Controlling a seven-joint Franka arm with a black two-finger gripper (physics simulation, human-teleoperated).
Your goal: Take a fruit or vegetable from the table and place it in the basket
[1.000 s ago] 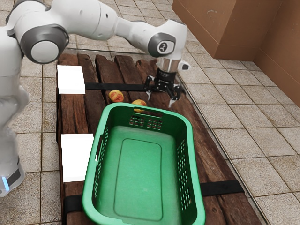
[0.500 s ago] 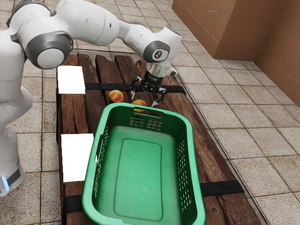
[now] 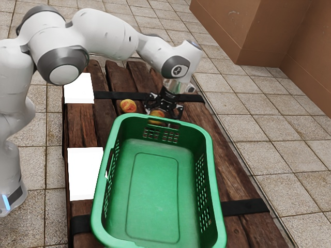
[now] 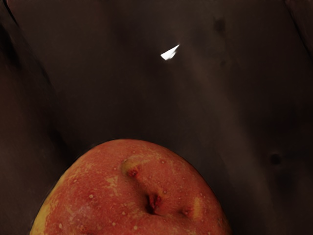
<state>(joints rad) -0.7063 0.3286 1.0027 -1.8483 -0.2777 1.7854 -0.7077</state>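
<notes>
Toward the table's end beyond the basket, the gripper [image 3: 165, 109] is down over the nearer-to-basket fruit [image 3: 156, 113], a rounded, red-and-yellow one like a peach. Its fingers stand wide, one on either side of the fruit, which lies between them on the table [image 3: 226, 161] just outside the basket's end rim; that rim hides the fruit's lower part in the exterior view. Whether either fingertip touches its skin, I cannot tell. From the wrist camera the same fruit looms large, red with a yellow flank and a dark, puckered hollow, against dark planks with a small white sliver [image 4: 169, 52] that I cannot identify.

Another fruit [image 3: 128, 106], also yellow and red, rests near the first, closer to the table edge on the arm's base side. Along that edge lie two flat white squares, one [image 3: 78, 89] near the table's corner, the other [image 3: 85, 173] beside the basket's long side. The green basket [image 3: 209, 150], with slotted walls, stands upright on the planks, its length running along the table. Two black straps cross the wood, one [image 3: 111, 95] beyond the basket, the other [image 3: 243, 207] beneath it.
</notes>
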